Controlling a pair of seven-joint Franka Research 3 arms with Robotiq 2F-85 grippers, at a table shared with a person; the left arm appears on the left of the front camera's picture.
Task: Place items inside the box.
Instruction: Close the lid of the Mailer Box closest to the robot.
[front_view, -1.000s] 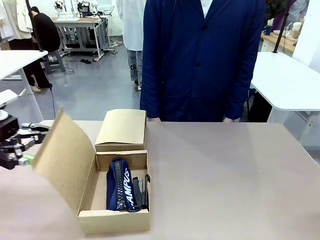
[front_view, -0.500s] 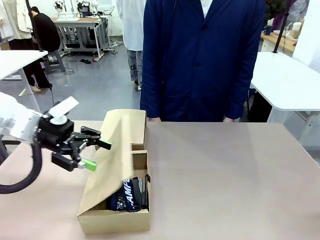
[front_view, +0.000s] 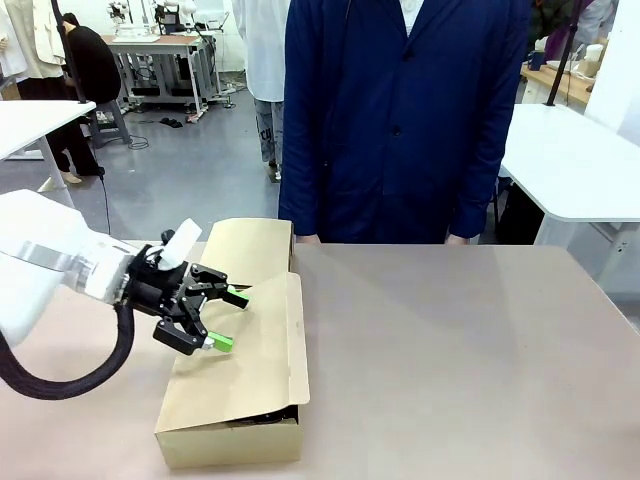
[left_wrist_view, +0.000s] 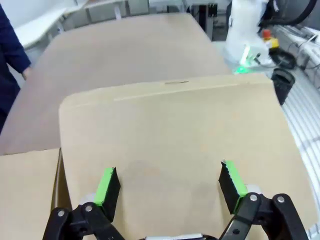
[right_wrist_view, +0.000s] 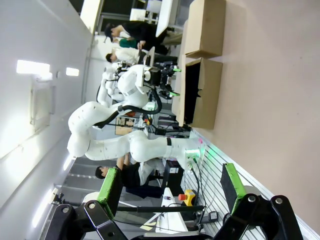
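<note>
Box (front_view: 235, 425): brown cardboard, on the bench (front_view: 450, 350) at its near left part; a second, closed cardboard box stands beyond it.

Lid flap (front_view: 245, 345): lowered over the box opening, tilted, leaving a narrow dark gap above the box's front wall. What lies inside cannot be made out through the gap.

Left end effector (front_view: 222, 318): above the lid flap, over the box's left half, fingers spread, nothing between them. In the left wrist view its green pads (left_wrist_view: 106, 186) stand apart just above the flap's plain surface; contact cannot be told.

Right end effector (right_wrist_view: 170, 187): fingers spread wide, empty, well apart from the box, which shows far off across the bench.

Person (front_view: 405, 110): dark blue coat, standing at the bench's far edge, behind the box and to its right.
</note>
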